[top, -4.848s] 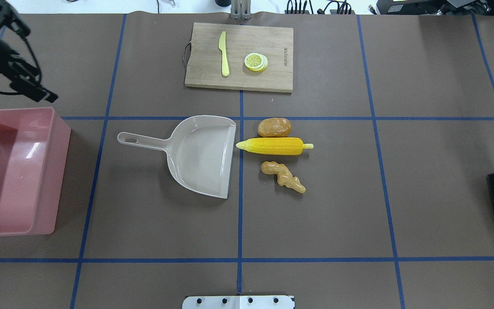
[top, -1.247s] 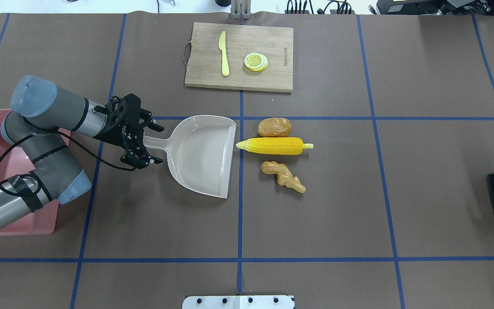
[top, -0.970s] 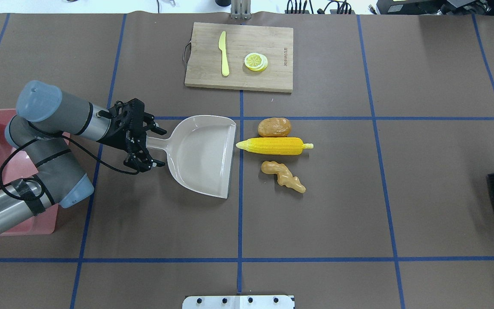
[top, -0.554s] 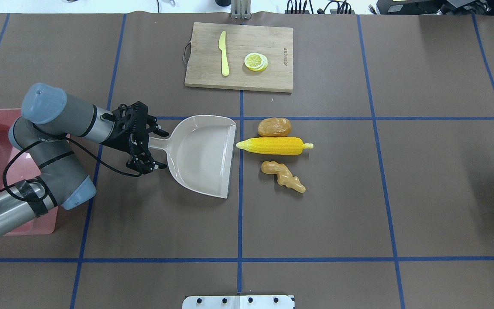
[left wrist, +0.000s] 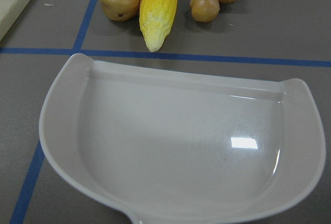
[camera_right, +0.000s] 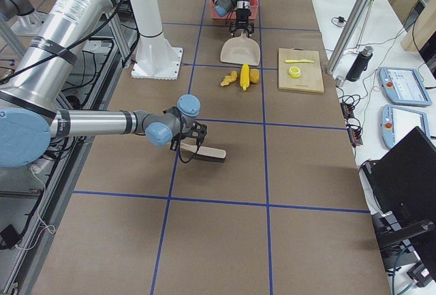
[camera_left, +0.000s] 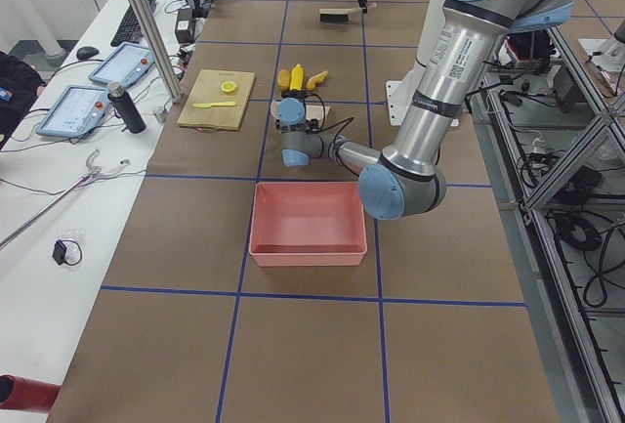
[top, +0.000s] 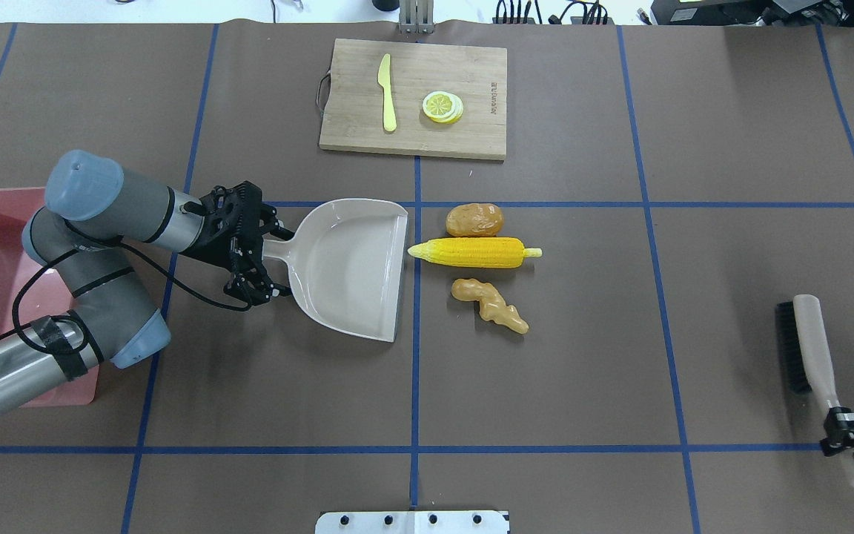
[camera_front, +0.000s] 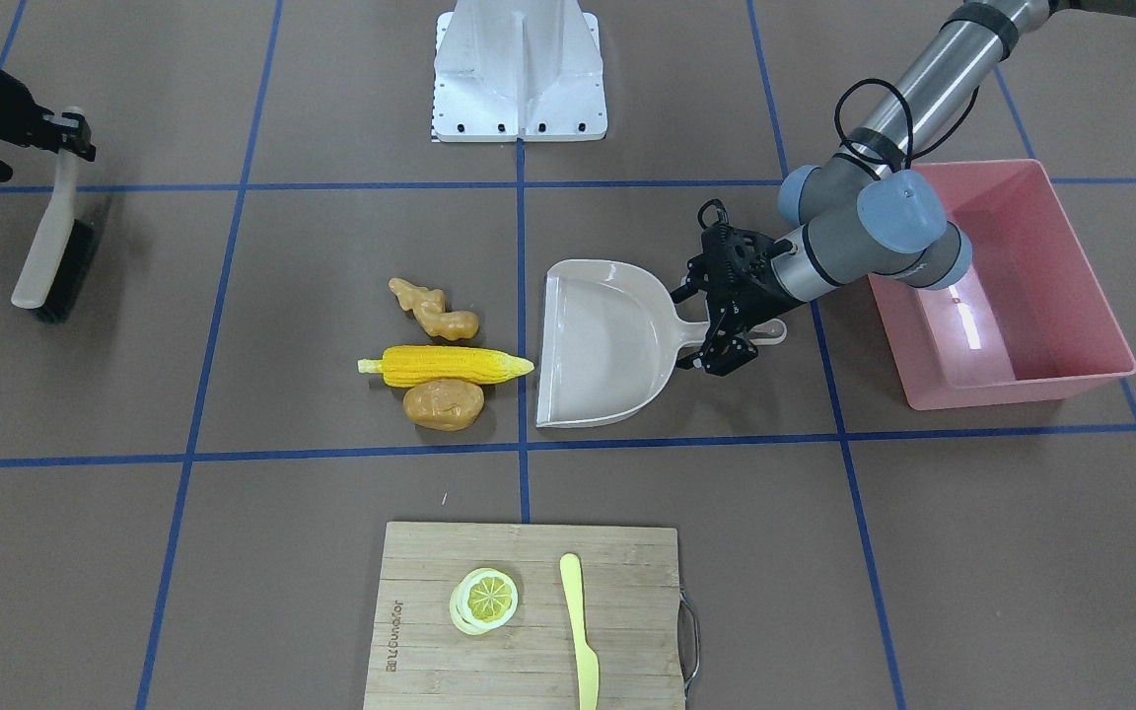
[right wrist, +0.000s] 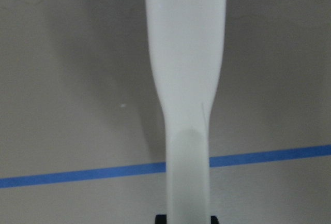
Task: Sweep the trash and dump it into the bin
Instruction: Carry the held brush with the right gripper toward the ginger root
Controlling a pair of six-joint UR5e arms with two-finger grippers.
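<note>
Brown desk [top: 620, 371] crossed by blue tape lines. At its left end, the pink bin [camera_front: 1022, 388], upright and holding none of the trash, with the left arm reaching across its near corner. At the far edge, a wooden cutting board [top: 471, 74]. Mid-desk, the beige dustpan [top: 345, 267] lying flat, open lip turned toward the trash, handle pointing back toward the bin. Left gripper [top: 277, 259] at that handle, jaws spread wide with one finger on each side of it, not closed on it. Toward the right end, a brush [top: 809, 348] with a beige back and black bristles, pinched at its handle by the right gripper [top: 846, 432], jaws pressed tight on it; possibly lifted clear of the desk, though hard to tell. In front of the dustpan's lip, the yellow corn cob [top: 471, 252], pointed tip just beside the lip and on a blue line. On the robot's side of the cob and apart from it, the tan ginger root [top: 490, 304]. On the cob's far side, just beside it, the golden-brown potato [top: 474, 219]. On the board, a lemon slice [top: 442, 107] and a yellow knife [top: 387, 93], side by side but apart.
</note>
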